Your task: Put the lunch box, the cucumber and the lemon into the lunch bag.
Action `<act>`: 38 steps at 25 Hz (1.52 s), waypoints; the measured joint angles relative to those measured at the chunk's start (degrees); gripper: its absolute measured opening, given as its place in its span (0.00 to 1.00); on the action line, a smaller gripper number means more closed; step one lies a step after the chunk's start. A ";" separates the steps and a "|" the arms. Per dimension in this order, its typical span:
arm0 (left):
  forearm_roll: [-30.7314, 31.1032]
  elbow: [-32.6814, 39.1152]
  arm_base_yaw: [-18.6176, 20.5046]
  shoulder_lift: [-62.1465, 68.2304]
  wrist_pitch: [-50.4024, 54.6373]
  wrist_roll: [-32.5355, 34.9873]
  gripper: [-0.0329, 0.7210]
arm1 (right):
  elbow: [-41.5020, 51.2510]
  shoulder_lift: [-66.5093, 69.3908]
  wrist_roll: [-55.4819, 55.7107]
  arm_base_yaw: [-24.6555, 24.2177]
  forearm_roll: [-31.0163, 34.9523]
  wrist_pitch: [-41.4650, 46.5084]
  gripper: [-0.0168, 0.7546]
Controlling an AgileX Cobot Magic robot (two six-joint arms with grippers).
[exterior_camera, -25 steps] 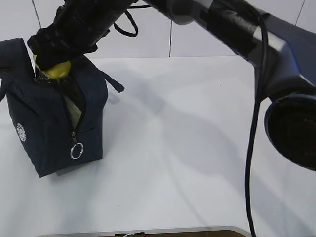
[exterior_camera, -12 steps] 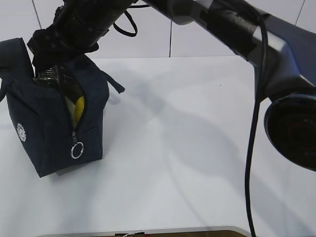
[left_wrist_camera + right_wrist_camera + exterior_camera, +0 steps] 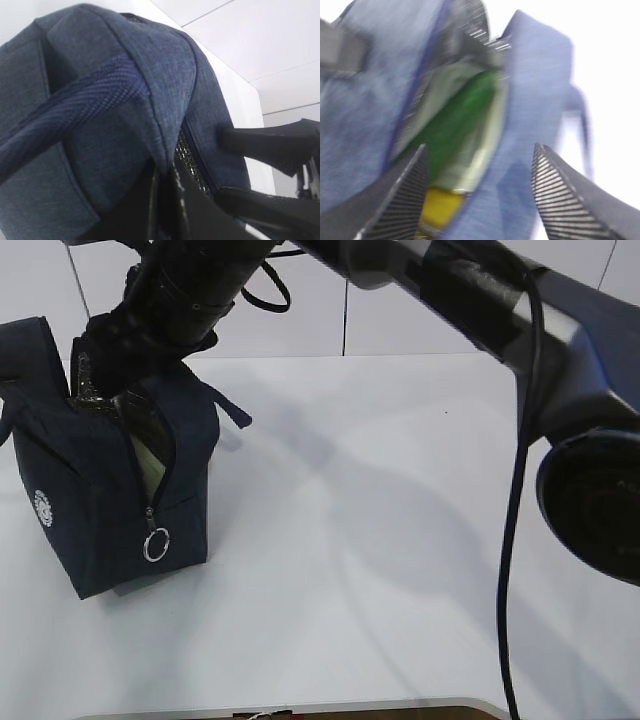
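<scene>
Exterior view: the lunch bag (image 3: 110, 480) stands upright at the left of the white surface (image 3: 400, 540), its zipper parted down the near end, the silver ring pull (image 3: 155, 545) hanging low on that end and a small white round logo (image 3: 43, 507) on the bag's long side. A strip of pale lining or contents shows through the slit. The right arm (image 3: 450, 290) reaches across from the right of the bag, and its right tool (image 3: 105, 375) hangs at the bag's top opening; from here the dark wrist hides the fingers.

Right wrist view, blurred: the right tool (image 3: 480, 195) has its two ribbed fingers (image 3: 400, 200) spread apart with nothing between them, straddling the bag's opening. Inside the bag lie the cucumber (image 3: 455, 125), a dark green shape along the opening, the lemon (image 3: 440, 207) as a yellow patch below it at the near end of the opening, and a pale greenish edge beside the cucumber that may be the lunch box (image 3: 480, 150), though the blur leaves that unsure.

Left wrist view: the bag's navy fabric (image 3: 115, 100) and one strap handle (image 3: 75, 110) fill the frame, very close. Dark parts of the left tool (image 3: 260, 170) sit against the bag's side and its mesh-edged zipper; its fingers are together.
</scene>
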 joint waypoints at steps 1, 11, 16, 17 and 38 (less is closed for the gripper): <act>0.00 0.00 0.00 0.00 0.00 0.00 0.03 | 0.00 -0.25 0.10 0.00 -0.54 0.00 0.69; 0.00 0.00 0.00 0.00 0.00 0.10 0.03 | -5.35 -0.74 8.62 -0.33 -10.13 3.15 0.69; 0.00 0.00 0.00 0.00 0.00 0.10 0.03 | -5.35 -0.74 14.42 -1.85 -11.69 5.27 0.69; 0.00 0.00 0.00 0.00 0.00 0.10 0.03 | -5.35 -0.74 14.98 -2.32 -11.69 5.43 0.69; 0.00 0.00 0.00 0.00 0.00 0.22 0.03 | -5.44 1.47 16.11 -4.50 0.57 3.67 0.56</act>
